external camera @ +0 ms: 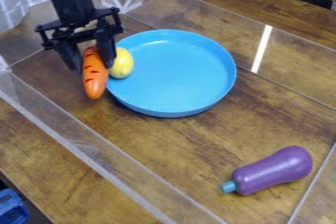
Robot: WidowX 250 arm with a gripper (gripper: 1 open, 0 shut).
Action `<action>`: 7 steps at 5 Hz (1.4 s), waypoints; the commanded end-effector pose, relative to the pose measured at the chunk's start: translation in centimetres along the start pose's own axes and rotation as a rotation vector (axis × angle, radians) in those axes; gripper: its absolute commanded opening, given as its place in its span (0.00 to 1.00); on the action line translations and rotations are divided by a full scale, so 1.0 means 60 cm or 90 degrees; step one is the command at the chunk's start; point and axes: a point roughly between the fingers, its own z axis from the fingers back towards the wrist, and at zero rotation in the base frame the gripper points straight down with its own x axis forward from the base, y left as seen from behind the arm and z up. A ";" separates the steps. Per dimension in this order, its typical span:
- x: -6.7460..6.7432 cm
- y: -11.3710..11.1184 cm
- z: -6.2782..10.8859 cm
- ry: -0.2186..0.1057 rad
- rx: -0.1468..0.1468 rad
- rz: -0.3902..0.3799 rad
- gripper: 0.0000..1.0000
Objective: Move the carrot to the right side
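One orange toy carrot (93, 74) is held between the closed fingers of the black gripper (86, 47), just left of the yellow lemon (122, 63) and the blue plate (172, 74) in the view. Its long axis runs nearly up and down the view, the rounded orange end pointing toward the bottom.

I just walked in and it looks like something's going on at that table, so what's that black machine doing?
The robot's black gripper has closed on a toy carrot, its tip pointing toward the camera. The carrot is beside the blue plate and the lemon. The eggplant lies apart, on the wooden table.
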 end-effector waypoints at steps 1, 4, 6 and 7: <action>0.013 -0.029 0.048 -0.063 -0.009 -0.041 0.00; 0.018 -0.044 0.053 -0.063 -0.012 -0.067 0.00; 0.022 -0.052 0.055 -0.063 -0.009 -0.088 0.00; 0.026 -0.059 0.057 -0.068 -0.005 -0.102 0.00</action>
